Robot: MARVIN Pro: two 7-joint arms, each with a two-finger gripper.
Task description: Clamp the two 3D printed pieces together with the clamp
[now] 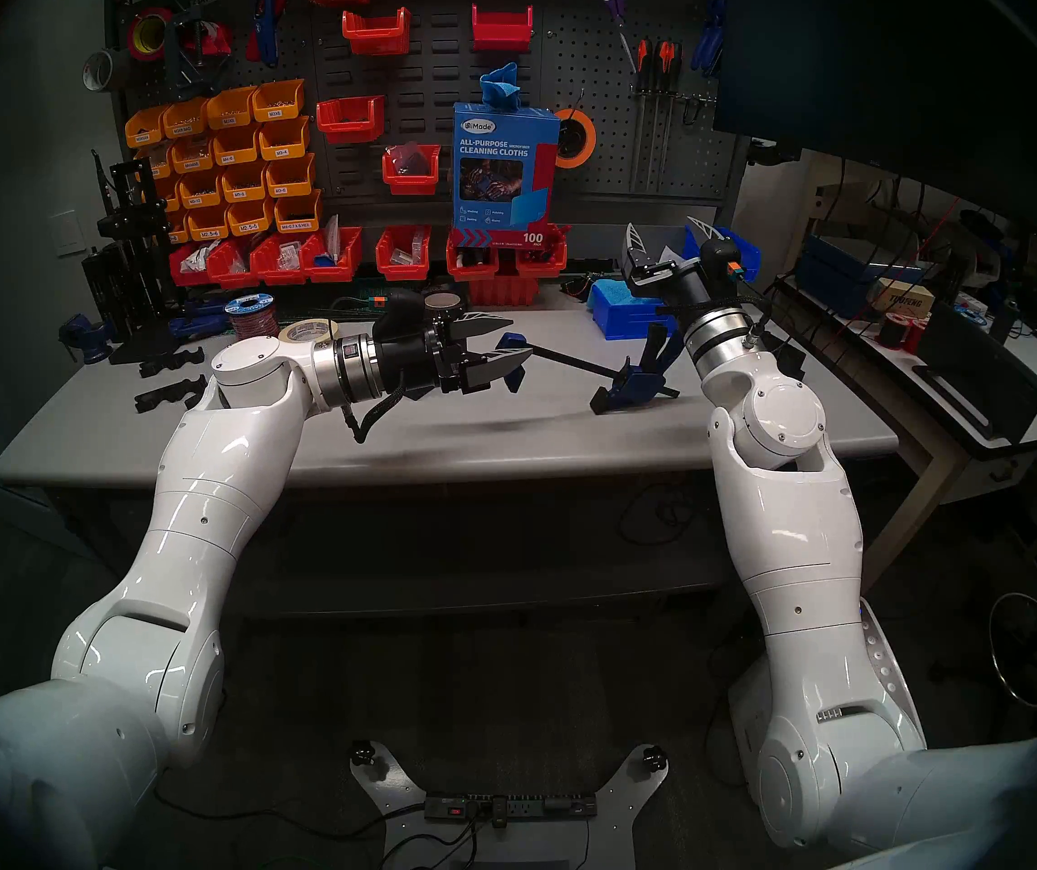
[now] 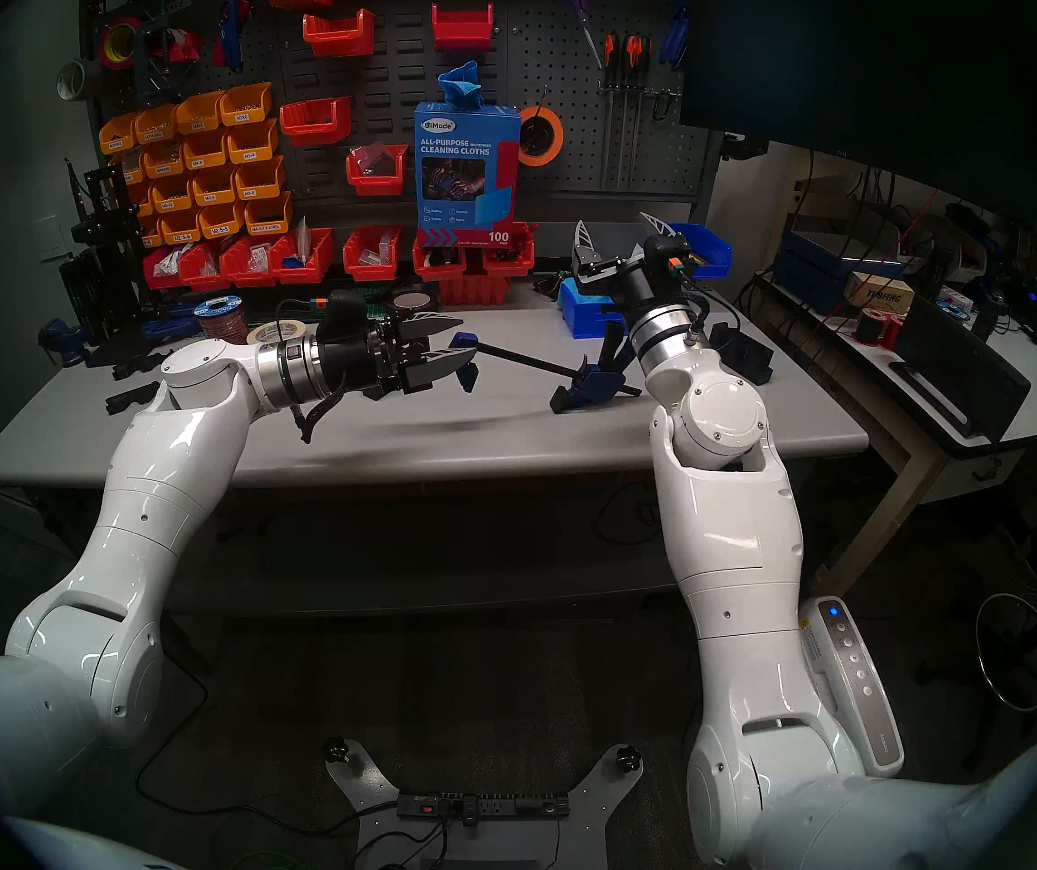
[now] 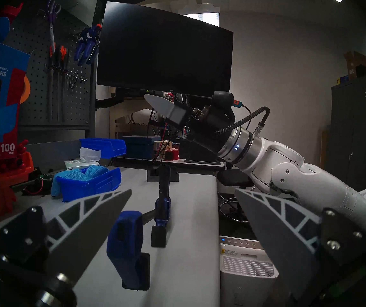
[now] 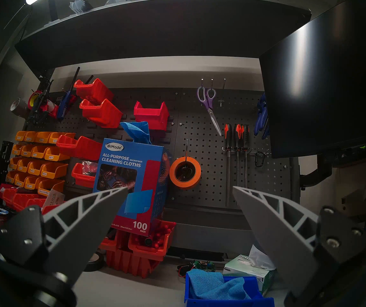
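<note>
On the grey tabletop (image 1: 440,448), near its middle, lies the clamp (image 1: 572,360): 1 long thin black bar running from a blue fixed jaw at its left end to a blue sliding body with a black trigger handle at its right end. The fixed jaw carries a black pad and stands raised off the surface, while the sliding body rests on the tabletop with its handle tilted up toward the far right.

At the far right, past the right arm's wrist, a black blocky print (image 1: 786,357) sits mostly hidden; whether it is 1 of the 2 3D printed pieces I cannot tell. At the left edge lie 2 flat wavy-edged black prints (image 1: 167,379), 1 nearer than the other.

The left end effector (image 1: 506,346) points level toward the right, its 2 grey fingers spread wide with nothing gripped; in the left wrist view the blue fixed jaw sits between the fingers, just beside the left 1, and contact cannot be told. The right end effector (image 1: 670,231) is raised over the right side of the tabletop, angled up toward the pegboard (image 1: 597,115), its 2 fingers wide apart and empty.

2 blue bins (image 3: 93,184) stand at the far right, the nearer 1 holding a blue cloth.
</note>
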